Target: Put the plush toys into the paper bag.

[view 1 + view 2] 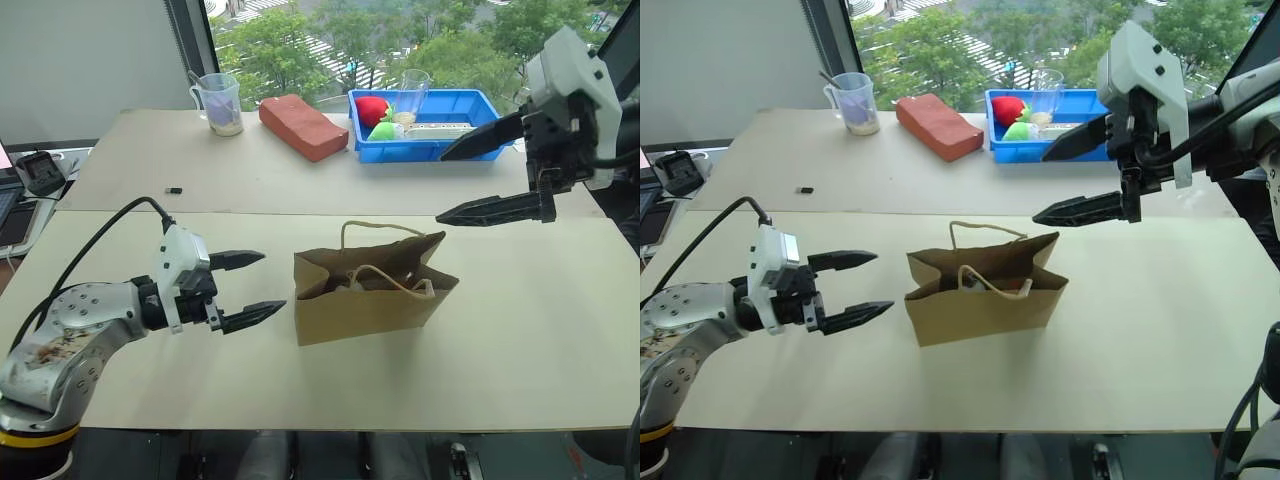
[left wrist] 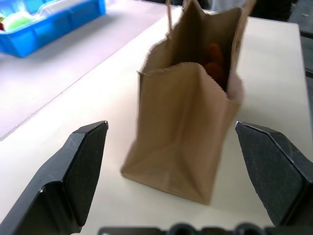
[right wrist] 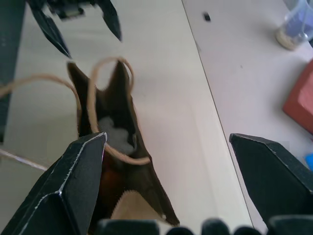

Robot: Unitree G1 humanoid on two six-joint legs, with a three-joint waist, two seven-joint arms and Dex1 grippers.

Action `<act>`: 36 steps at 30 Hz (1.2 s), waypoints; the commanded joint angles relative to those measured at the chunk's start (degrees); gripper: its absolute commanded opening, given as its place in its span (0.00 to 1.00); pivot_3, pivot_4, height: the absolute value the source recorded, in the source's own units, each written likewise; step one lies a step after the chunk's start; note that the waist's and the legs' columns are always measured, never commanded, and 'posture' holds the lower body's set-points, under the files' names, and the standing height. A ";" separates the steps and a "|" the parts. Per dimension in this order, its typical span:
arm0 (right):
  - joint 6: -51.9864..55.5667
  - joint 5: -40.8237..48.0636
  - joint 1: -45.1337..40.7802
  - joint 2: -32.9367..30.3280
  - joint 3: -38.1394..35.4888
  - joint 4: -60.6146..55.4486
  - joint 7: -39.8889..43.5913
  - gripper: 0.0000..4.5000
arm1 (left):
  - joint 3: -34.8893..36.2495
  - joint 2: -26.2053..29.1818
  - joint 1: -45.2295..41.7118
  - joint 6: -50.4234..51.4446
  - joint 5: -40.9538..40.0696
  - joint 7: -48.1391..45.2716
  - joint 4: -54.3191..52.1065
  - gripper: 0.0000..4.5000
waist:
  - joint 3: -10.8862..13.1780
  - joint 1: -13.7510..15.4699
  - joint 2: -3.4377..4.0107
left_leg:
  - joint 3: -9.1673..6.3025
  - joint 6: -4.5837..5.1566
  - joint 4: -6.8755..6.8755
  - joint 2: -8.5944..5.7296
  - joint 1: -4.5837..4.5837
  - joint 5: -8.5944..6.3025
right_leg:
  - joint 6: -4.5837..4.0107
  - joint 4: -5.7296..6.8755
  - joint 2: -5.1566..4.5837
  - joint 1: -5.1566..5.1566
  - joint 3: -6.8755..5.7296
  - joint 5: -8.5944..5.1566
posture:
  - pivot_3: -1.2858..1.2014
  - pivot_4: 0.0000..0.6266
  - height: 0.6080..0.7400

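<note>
Brown kraft paper bag (image 1: 370, 290) with twisted cord handles is standing upright at the centre of the frame on the pale beige tabletop (image 1: 540, 340). Something white and soft, apparently the white plush toy (image 3: 117, 136), is lying inside it, with a dark reddish-brown mass beneath that is probably the brown monkey plush toy (image 2: 213, 61); neither is showing fully. No plush toy is lying loose on the tabletop.

The left gripper (image 1: 248, 289) is hovering at the lower left of the frame, just beside the bag's narrow end, its two black fingers spread wide and gripping nothing. The right gripper (image 1: 492, 178) is hanging at the upper right, above and behind the bag, its fingers likewise standing wide apart and empty.

Judged from this layout, the loading step is at or near its end, both toys seemingly being in the bag. The next move probably calls for moving both arms in to take hold of the light bag, which could tip.

Along the top of the frame a blue plastic bin (image 1: 440, 145), a reddish-brown brick-shaped block (image 1: 302, 126) and a clear measuring cup (image 1: 219, 103) are sitting.
</note>
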 commanded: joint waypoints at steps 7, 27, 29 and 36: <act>4.51 5.14 -1.18 -0.48 -2.49 -4.79 -0.09 1.00 | -3.80 -2.17 -1.62 -2.56 0.28 -1.82 1.21 0.99 | 0.00 -0.06 0.00 | 0.00 0.02 -0.02 0.03 -0.06 -0.03 | 0.01 0.00 -0.01 -0.08 0.00 0.00 | 0.52 0.24 1.00; 6.56 6.57 -2.21 -0.18 -1.76 -7.12 -2.14 1.00 | -6.07 -3.26 -1.47 -7.58 4.10 -3.79 2.54 0.99 | 0.00 -0.06 0.00 | 0.02 0.02 0.01 0.01 -0.05 -0.03 | 0.00 0.01 -0.01 -0.07 0.00 0.01 | 0.52 0.24 1.00; 6.81 6.63 -2.54 -0.07 -1.62 -7.27 -2.25 1.00 | -7.09 -4.22 -2.24 -9.26 6.04 -3.42 4.18 0.99 | 0.00 -0.03 0.00 | 0.02 0.02 0.01 0.01 -0.05 -0.03 | 0.00 0.01 -0.01 -0.07 0.00 0.01 | 0.52 0.24 1.00; 8.39 7.21 -4.36 0.58 -1.09 -7.70 -1.86 1.00 | -9.03 -6.79 -3.51 -12.47 9.11 -3.44 6.96 0.99 | 0.00 -0.04 0.00 | 0.02 0.03 0.00 0.02 -0.06 -0.03 | 0.00 0.00 -0.01 -0.08 -0.01 0.01 | 0.52 0.24 1.00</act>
